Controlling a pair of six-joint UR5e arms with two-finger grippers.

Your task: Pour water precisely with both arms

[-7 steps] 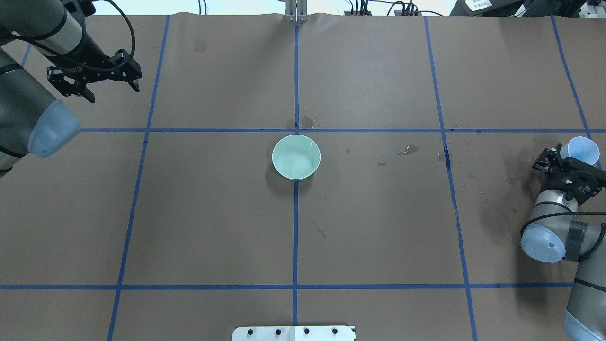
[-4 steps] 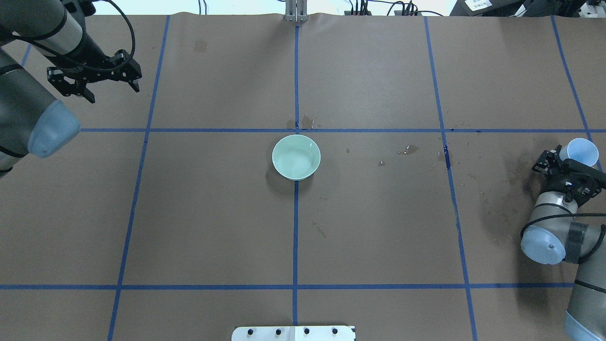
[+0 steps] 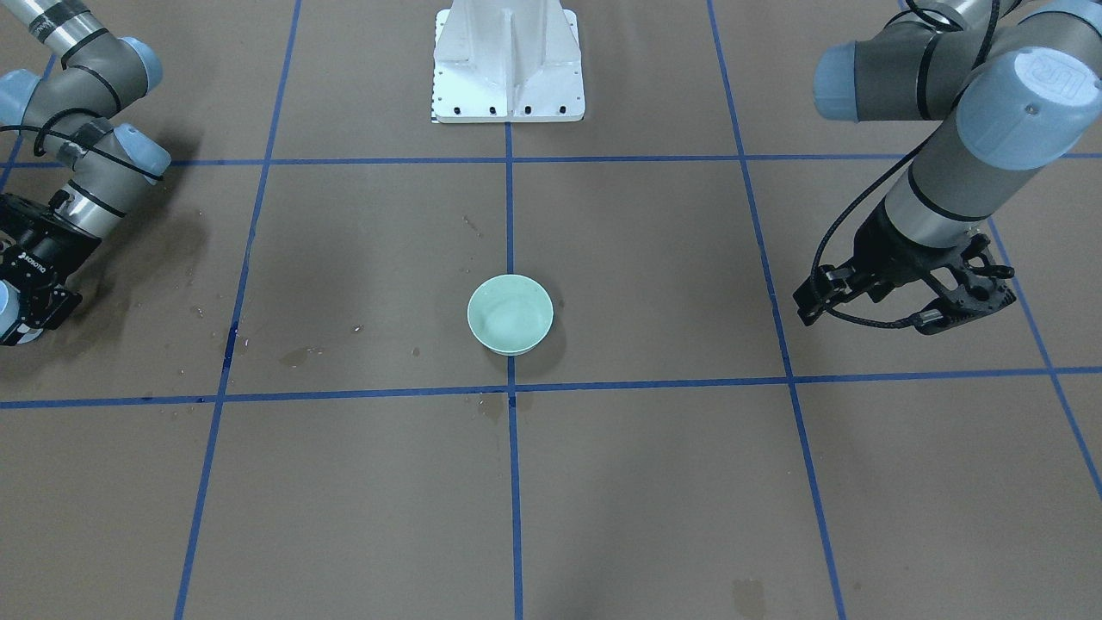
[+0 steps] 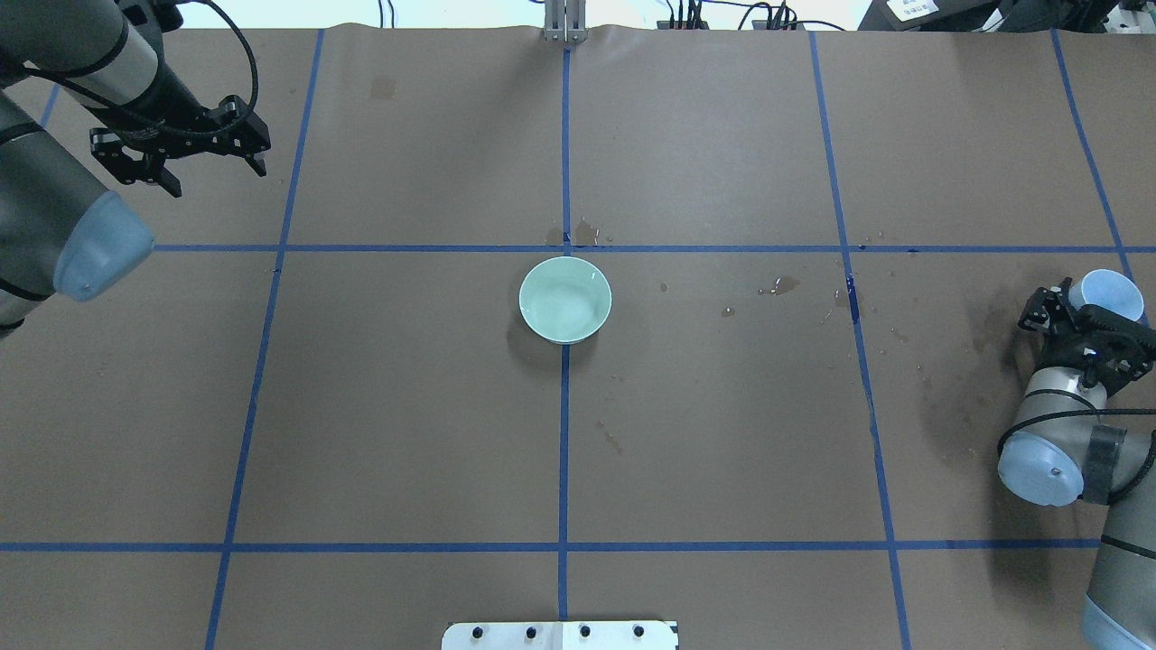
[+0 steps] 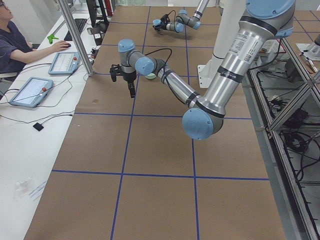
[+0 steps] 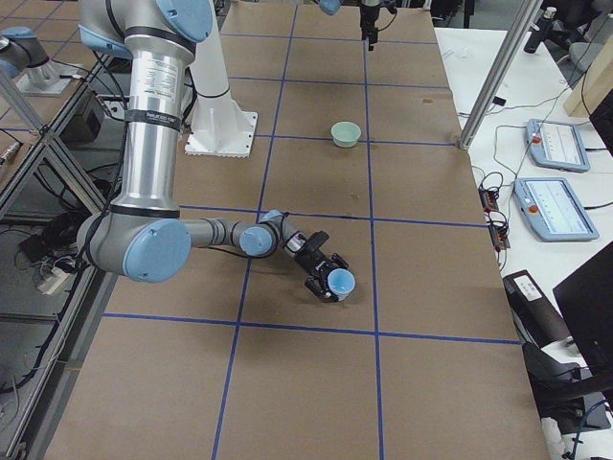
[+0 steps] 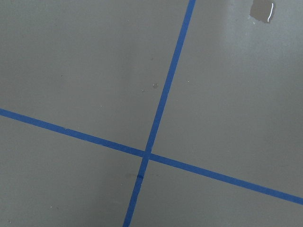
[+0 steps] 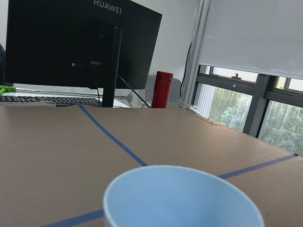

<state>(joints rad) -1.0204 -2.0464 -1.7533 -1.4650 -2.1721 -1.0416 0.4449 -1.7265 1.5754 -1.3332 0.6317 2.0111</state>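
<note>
**Inspector:** State the grippers' condition.

**Assessor:** The right gripper [image 4: 1088, 311] was opening around a light-blue cup [image 4: 1109, 291], low at the right edge of the tabletop [image 4: 406, 406]. Whether the cup's base touched the surface could not be determined. The left gripper [image 4: 215, 171] hung at the far left, spread wide and empty.

**Inspector:** Containers and contents?

**Assessor:** A mint-green bowl [image 4: 565, 300] stood at the centre, on a blue tape line [image 4: 564, 433], well apart from both grippers. Its inside showed a pale sheen, and I judged it may have held some liquid, though this was not certain. The wrist view looked across the cup's rim, and no fill level could be read. The water [image 7: 262, 8] was only certain as small glinting drops on the tabletop, some of them between bowl and cup.

**Inspector:** Recommendation for the step in hand?

**Assessor:** I judged it to be releasing the cup.
- The cup should stay upright and still.
- The fingers should open clear of its sides.
- The gripper should then be withdrawn gradually.
- The idle left gripper could stay clear.

The drops already on the tabletop suggested a spill risk if the cup was knocked, so haste was inadvisable.
</note>
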